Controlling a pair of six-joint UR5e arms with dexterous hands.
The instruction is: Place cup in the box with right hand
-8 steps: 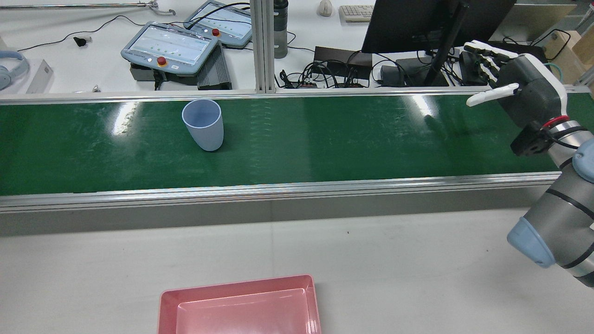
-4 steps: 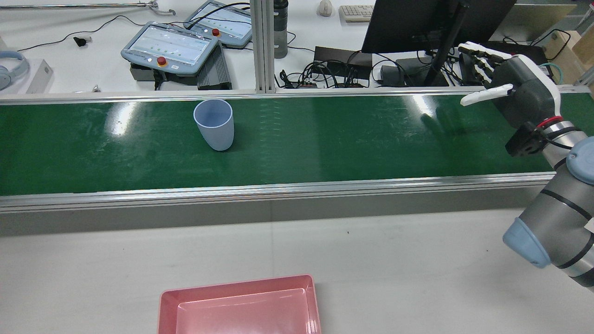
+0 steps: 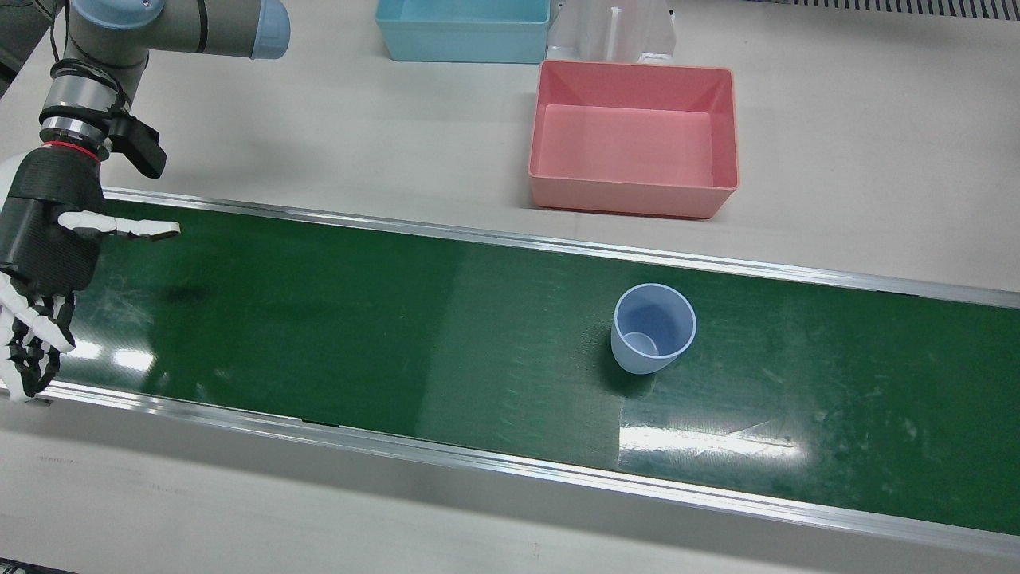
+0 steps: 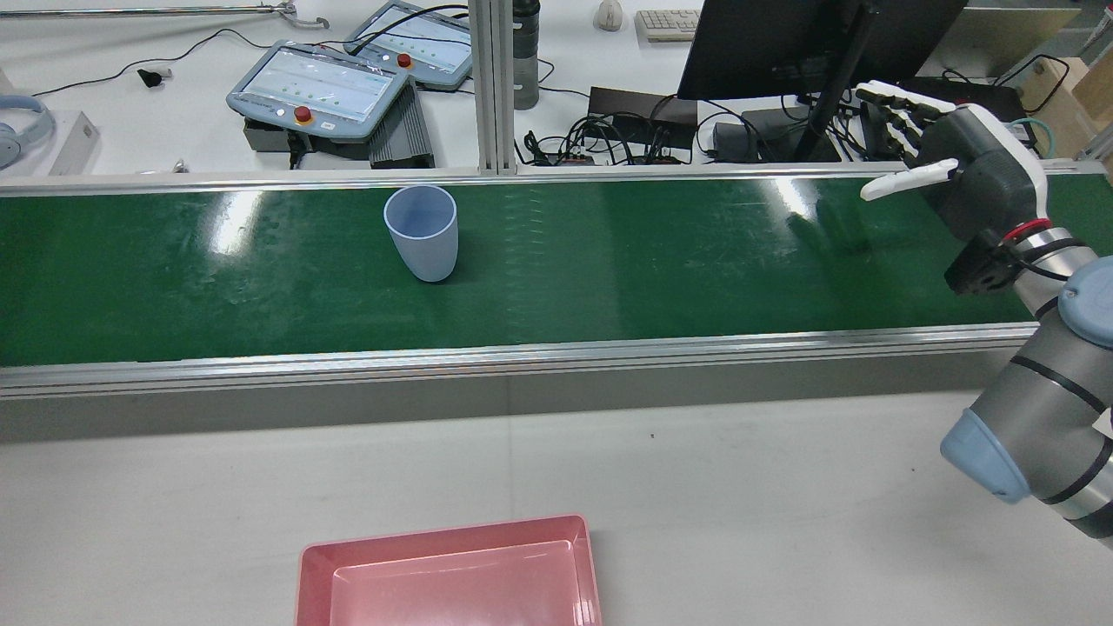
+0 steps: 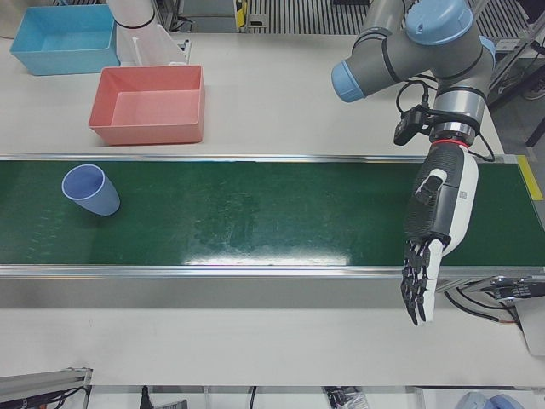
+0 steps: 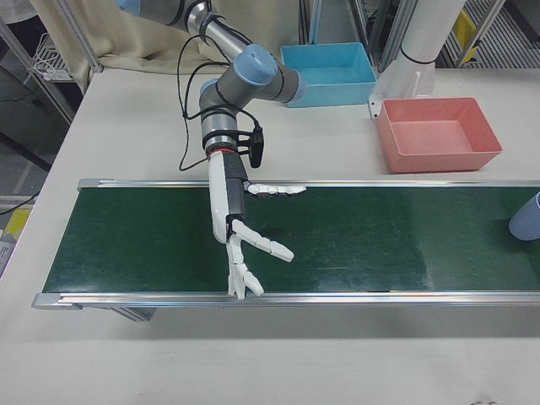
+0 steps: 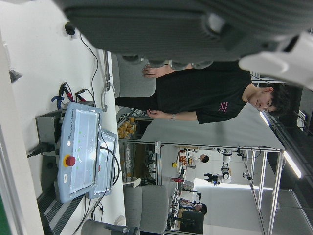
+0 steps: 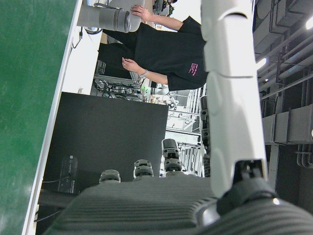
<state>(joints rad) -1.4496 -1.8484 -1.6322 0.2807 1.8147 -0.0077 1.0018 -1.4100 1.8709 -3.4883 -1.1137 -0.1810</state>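
Observation:
A pale blue cup [image 3: 653, 331] [image 4: 423, 230] stands upright and empty on the green belt [image 3: 358, 319], also seen as the cup [image 5: 89, 189] and, cut by the edge, the cup [image 6: 527, 218]. The pink box [image 3: 633, 203] [image 4: 443, 532] [image 5: 145, 132] [image 6: 439, 160] sits empty on the white table beside the belt. My right hand [image 3: 44, 247] [image 4: 965, 169] [image 6: 232, 224] hovers open over the belt's far end, fingers spread, well apart from the cup. My left hand [image 5: 438, 217] hangs open over the opposite end, holding nothing.
A blue box [image 3: 462, 44] [image 6: 329, 80] and a white pedestal [image 3: 613, 32] stand behind the pink box. Beyond the belt are teach pendants [image 4: 317, 87], cables, a monitor [image 4: 783, 43] and a person in a black shirt [image 7: 205, 93].
The cup has travelled along the belt toward my right hand. My right hand has shifted slightly toward the cup, still open.

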